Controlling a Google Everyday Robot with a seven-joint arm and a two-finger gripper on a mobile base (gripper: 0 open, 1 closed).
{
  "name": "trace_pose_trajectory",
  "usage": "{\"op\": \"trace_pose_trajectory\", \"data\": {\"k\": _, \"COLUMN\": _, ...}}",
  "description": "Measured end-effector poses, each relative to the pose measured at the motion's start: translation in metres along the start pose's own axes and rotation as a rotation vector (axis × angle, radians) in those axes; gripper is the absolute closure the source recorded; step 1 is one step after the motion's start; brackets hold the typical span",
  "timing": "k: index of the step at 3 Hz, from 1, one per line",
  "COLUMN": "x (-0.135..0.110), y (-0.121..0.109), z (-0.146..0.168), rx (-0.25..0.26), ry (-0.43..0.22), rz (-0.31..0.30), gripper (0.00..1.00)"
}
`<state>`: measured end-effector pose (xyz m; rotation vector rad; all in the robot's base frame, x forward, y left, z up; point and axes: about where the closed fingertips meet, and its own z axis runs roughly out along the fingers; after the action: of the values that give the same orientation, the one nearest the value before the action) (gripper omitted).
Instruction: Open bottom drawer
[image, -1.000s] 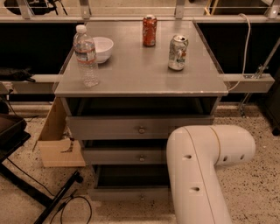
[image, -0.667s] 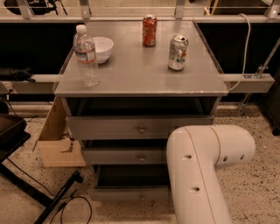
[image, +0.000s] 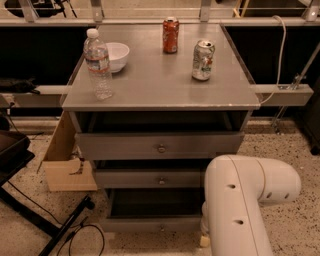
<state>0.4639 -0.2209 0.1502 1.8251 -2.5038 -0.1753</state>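
The grey cabinet (image: 160, 95) has three drawers stacked under its top. The bottom drawer (image: 135, 223) is the lowest grey front, with a small round knob (image: 161, 228). A dark opening shows above its front panel, so it looks pulled out a little. The right end of its front is hidden behind my white arm link (image: 245, 200), which fills the lower right. My gripper is mostly hidden past that link.
The middle drawer (image: 130, 178) and top drawer (image: 120, 145) have the same knobs. On the top stand a water bottle (image: 98, 65), a white bowl (image: 116, 54), a red can (image: 170, 35) and a silver can (image: 203, 60). A cardboard box (image: 65, 160), a black stand (image: 15, 155) and cables (image: 85, 235) are at the left.
My white arm link has shifted slightly right and lower in the view. The bottom drawer has come out slightly; the cabinet, other drawers and objects on top stand as before.
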Motion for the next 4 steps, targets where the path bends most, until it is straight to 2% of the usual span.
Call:
{"op": "trace_pose_trajectory", "data": {"k": 1, "x": -0.001, "y": -0.001, "z": -0.006, "rx": 0.0, "ry": 0.0, "rz": 0.0, "gripper": 0.66}}
{"op": "trace_pose_trajectory", "data": {"k": 2, "x": -0.002, "y": -0.004, "z": -0.013, "rx": 0.0, "ry": 0.0, "rz": 0.0, "gripper": 0.97}}
{"op": "trace_pose_trajectory", "data": {"k": 4, "x": -0.004, "y": -0.012, "z": -0.016, "rx": 0.0, "ry": 0.0, "rz": 0.0, "gripper": 1.0}}
